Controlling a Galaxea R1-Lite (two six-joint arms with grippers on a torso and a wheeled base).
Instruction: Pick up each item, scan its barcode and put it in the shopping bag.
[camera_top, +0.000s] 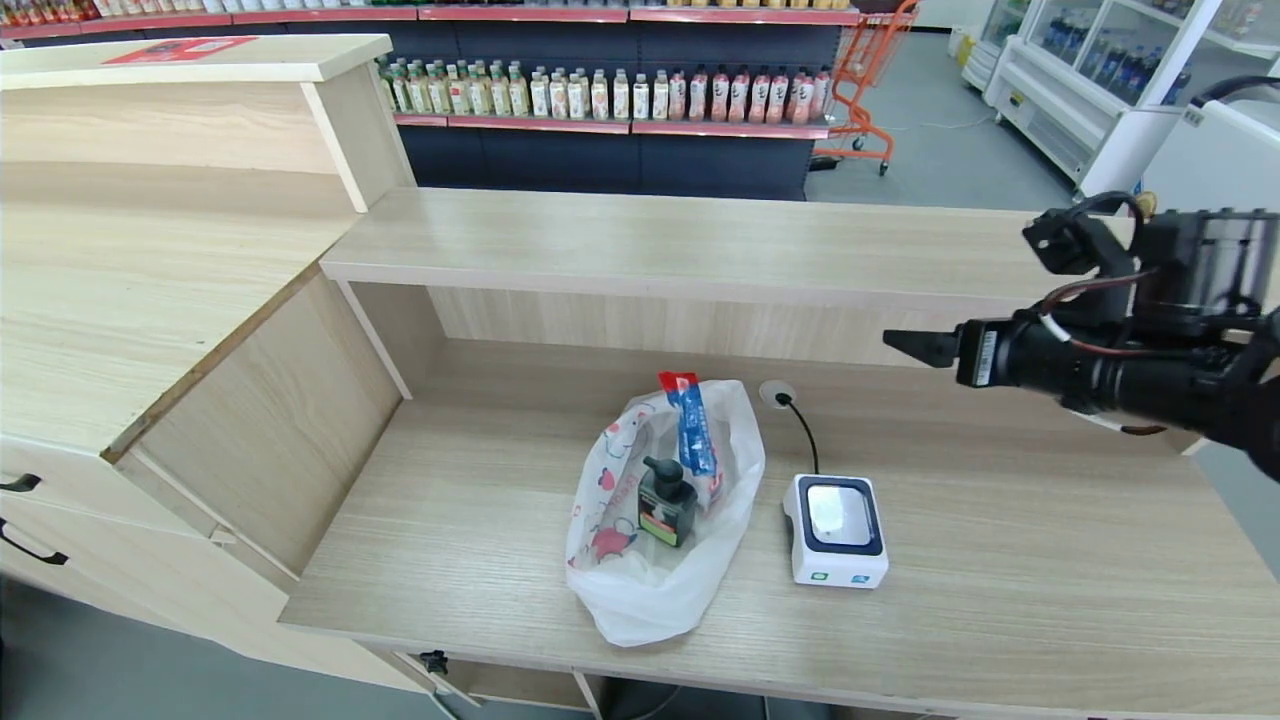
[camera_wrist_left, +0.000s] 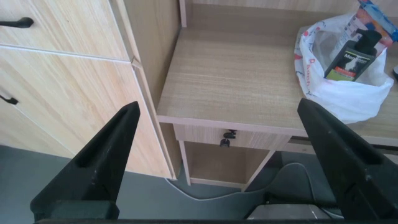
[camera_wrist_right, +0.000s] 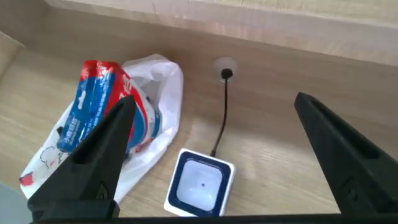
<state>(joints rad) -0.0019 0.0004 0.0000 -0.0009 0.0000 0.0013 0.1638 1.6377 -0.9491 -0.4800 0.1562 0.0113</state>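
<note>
A white printed shopping bag (camera_top: 640, 585) lies open on the lower counter (camera_top: 1000, 600). Inside it stand a dark pump bottle (camera_top: 668, 508) and a blue and red packet (camera_top: 692, 428). Just right of the bag sits the white barcode scanner (camera_top: 838, 528), window facing up. My right gripper (camera_top: 910, 346) hangs open and empty, high above the counter to the scanner's right. Its wrist view looks down on the packet (camera_wrist_right: 93, 109), bag (camera_wrist_right: 168, 93) and scanner (camera_wrist_right: 200, 183) between spread fingers (camera_wrist_right: 93, 168). My left gripper (camera_wrist_left: 219, 107) is open and empty, high off the counter's front left, with the bag (camera_wrist_left: 348, 99) and bottle (camera_wrist_left: 351, 56) farther off.
A black cable (camera_top: 805, 432) runs from the scanner to a hole in the counter. A raised shelf (camera_top: 680, 240) overhangs the back. A tall cabinet with drawers (camera_top: 150, 330) walls the left side. Bare counter lies left of the bag and right of the scanner.
</note>
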